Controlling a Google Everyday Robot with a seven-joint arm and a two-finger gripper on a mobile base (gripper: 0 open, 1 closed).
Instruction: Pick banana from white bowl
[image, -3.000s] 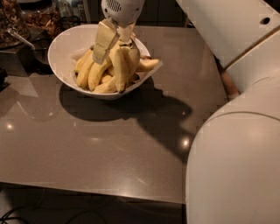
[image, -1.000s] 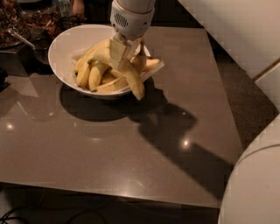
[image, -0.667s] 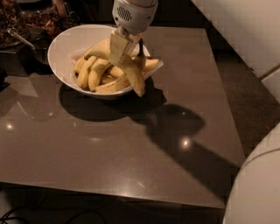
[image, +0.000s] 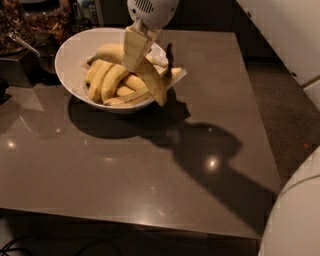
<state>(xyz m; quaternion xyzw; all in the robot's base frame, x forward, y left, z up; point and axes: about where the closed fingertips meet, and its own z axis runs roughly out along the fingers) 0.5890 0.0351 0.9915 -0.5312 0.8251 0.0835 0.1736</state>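
The white bowl stands at the back left of the brown table, with several yellow bananas lying in it. My gripper hangs over the bowl's right side, shut on the banana, a long, thick, curved one. The banana is lifted above the others, and its lower end hangs down over the bowl's right rim. A dark stem sticks up just right of my fingers.
The table stretches toward me and to the right, with edges at the front and right. Dark jars and containers stand behind and left of the bowl. Part of my white arm fills the lower right corner.
My gripper has risen a little with the banana in it, pulling it higher out of the bowl. My arm's white body has moved further out of view to the right.
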